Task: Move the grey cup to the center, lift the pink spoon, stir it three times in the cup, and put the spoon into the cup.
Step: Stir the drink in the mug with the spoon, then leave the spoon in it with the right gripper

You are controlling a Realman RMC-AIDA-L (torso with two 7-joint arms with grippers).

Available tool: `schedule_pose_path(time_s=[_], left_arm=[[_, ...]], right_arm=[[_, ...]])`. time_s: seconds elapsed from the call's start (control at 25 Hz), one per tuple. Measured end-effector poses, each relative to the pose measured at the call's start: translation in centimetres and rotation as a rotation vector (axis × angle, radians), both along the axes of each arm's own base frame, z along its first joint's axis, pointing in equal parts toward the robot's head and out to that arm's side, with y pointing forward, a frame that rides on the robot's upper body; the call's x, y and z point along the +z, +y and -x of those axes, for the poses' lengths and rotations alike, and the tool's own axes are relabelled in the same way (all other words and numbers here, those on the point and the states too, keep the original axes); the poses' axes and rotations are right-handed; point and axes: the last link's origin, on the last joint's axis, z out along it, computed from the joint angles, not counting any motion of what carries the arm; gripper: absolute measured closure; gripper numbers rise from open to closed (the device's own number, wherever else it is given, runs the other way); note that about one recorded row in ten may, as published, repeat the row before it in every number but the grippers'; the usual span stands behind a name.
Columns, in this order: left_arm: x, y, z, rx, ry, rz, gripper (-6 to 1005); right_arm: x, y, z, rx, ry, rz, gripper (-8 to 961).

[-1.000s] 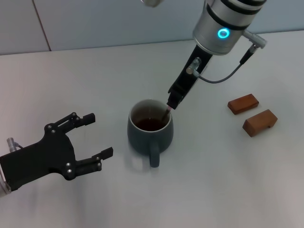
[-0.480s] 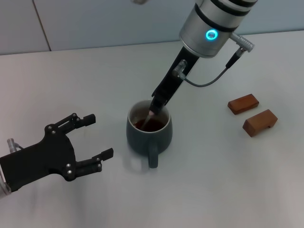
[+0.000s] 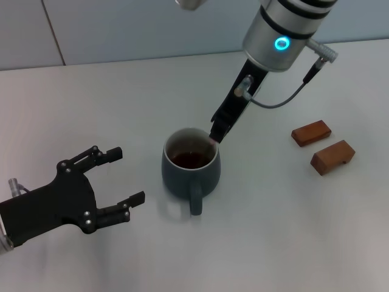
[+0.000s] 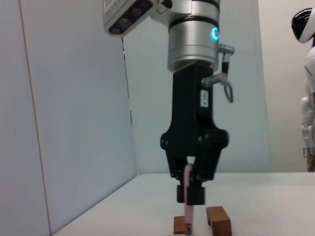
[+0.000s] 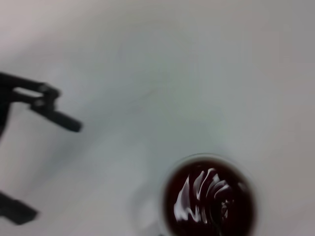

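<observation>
L gripper (image 3: 124,176) is seen parked low at the left of the table (image 3: 121,103), fingers spread wide and nothing between them; it sits apart from the cup and appears idle.

Grey cup (image 3: 189,172) stands upright approx. mid-table, handle toward the robot, dark reddish-brown liquid inside. In the right wrist view the liquid (image 5: 209,199) is rippled, which suggests stirring is under way; no. of turns done can't be told.

R gripper (image 3: 217,134) is held over the cup's far right rim, arm slanting down from upper right. In the left wrist view its fingers (image 4: 198,189) are pressed onto the pink spoon (image 4: 188,209), handle pinched, spoon hanging approx. vertical. In the head view only a sliver of pink shows at the fingertips by the rim; whether the bowl end is in the liquid can't be told.

Further right, two brown wooden blocks (image 3: 322,146) lie side by side, well apart from the cup.

Step judged in hand: stir phase w/ spoon gripped. Next move calls for the spoon to be kept inside the rim, circled w/o knocking the wall, then released so it rests in the cup.
</observation>
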Motion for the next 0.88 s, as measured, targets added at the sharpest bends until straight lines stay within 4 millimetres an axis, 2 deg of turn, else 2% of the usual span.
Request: schedule_pose_path(time_s=[0.28,0.4,0.6,0.88], left_arm=[[0.0,0.0,0.0,-0.003,0.001,0.002,136],[0.0,-0.1,0.0,-0.001,-0.001,0.001,136],[-0.1,-0.2,0.1,-0.004,0.000,-0.003,136],[-0.1,-0.2,0.1,-0.004,0.000,-0.002,136]], right_arm=[[-0.6,-0.3,1.1,0.014,0.056,0.022,708],[-0.4,0.8,0.8,0.039,0.031,-0.044,705],[0.1,1.3,-0.1,0.046,-0.031,-0.085,700],[-0.1,0.2,0.0,0.021,-0.028,-0.013,693]])
